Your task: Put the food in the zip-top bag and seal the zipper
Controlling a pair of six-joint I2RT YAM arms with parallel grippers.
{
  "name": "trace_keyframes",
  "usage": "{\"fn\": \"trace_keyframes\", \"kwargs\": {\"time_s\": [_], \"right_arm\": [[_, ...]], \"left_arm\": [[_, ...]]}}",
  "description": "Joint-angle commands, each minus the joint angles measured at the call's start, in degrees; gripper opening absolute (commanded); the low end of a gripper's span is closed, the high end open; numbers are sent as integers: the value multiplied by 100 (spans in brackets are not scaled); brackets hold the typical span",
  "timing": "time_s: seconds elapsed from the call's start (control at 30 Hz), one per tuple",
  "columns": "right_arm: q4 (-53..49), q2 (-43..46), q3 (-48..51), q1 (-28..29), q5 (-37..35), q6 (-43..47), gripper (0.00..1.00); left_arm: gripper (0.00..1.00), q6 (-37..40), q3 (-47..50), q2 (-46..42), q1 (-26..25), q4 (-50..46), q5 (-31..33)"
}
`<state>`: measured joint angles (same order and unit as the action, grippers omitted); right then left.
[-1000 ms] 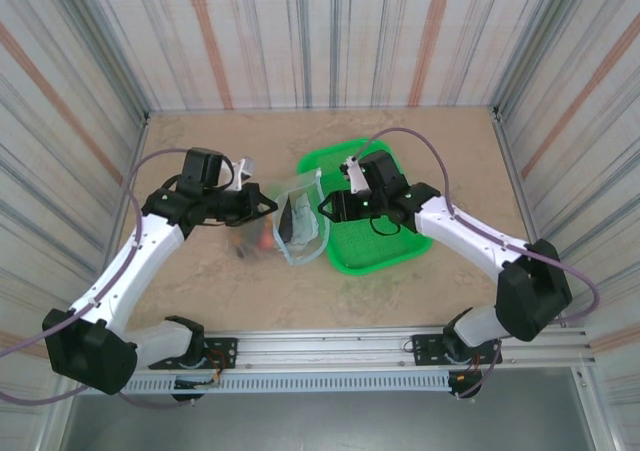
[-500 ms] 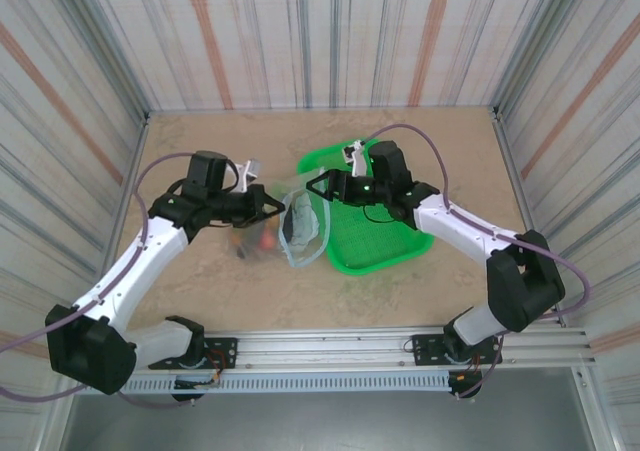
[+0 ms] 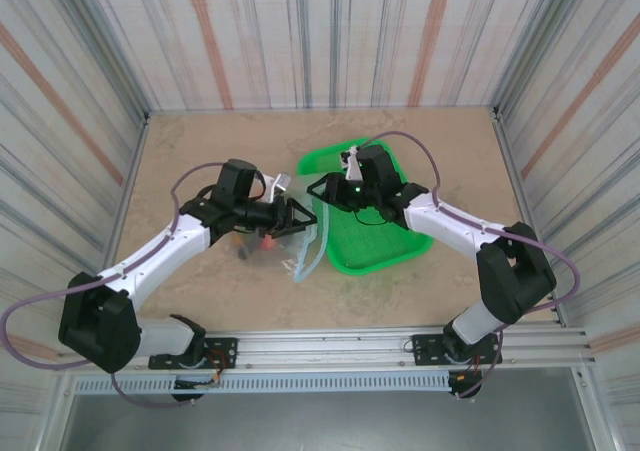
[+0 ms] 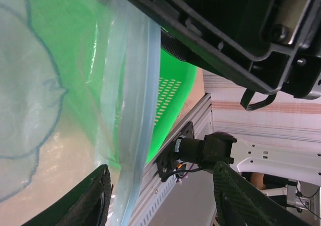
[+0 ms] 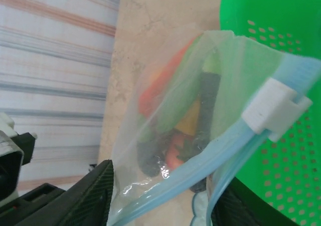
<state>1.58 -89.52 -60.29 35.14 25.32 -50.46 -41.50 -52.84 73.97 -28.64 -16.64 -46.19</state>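
The zip-top bag (image 3: 297, 243) lies between both arms, just left of the green basket (image 3: 385, 236). Through its clear side I see the food: an orange carrot (image 5: 161, 83), a dark long piece (image 5: 206, 110), a yellow piece (image 5: 192, 122) and a red strawberry (image 5: 175, 157). The zipper (image 5: 235, 145) carries a white slider (image 5: 271, 108). My right gripper (image 5: 163, 181) (image 3: 320, 186) is open, its fingers straddling the bag's mouth edge. My left gripper (image 4: 161, 172) (image 3: 298, 216) is open too; the zipper (image 4: 139, 110) runs down close to its left finger (image 4: 95, 198).
The green mesh basket (image 4: 170, 95) sits just right of the bag and under the right arm. Striped walls enclose the beige table (image 3: 200, 151). The aluminium rail (image 3: 340, 349) with the arm bases runs along the near edge.
The left gripper has moved right along the bag towards the basket. The right gripper has shifted up and left. The bag's mouth, gaping before, has collapsed narrow.
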Motion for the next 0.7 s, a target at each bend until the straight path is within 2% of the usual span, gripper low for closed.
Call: {"fn": "trace_keyframes", "kwargs": {"time_s": [0.0,0.07,0.23,0.37,0.47,0.57,0.67], "right_arm": [[-359,-188,-249,-3,-210,-6,44],[-451,-240,-342,13,-231,-4,37],[-910,-282,-864,74,-256,452,28],[-1828,-461,-1922,222,-258,1409,13],[-2589,-721,-2845,366,-405,2036,3],[-3206,-999,-3732,541,-383,2601,2],[-3534,-1164,-4328,701,-398,3018,5]], "left_arm": [[53,-12,36,-59,-36,127,-153],[52,45,29,-248,-27,3,4],[51,589,-459,-906,3,-952,570],[49,1148,-1134,-1370,195,-2162,1574],[49,1333,-1548,-1736,657,-2748,2193],[50,1449,-1808,-2115,1137,-3031,2775],[51,1705,-2136,-2198,1230,-3327,3354]]}}
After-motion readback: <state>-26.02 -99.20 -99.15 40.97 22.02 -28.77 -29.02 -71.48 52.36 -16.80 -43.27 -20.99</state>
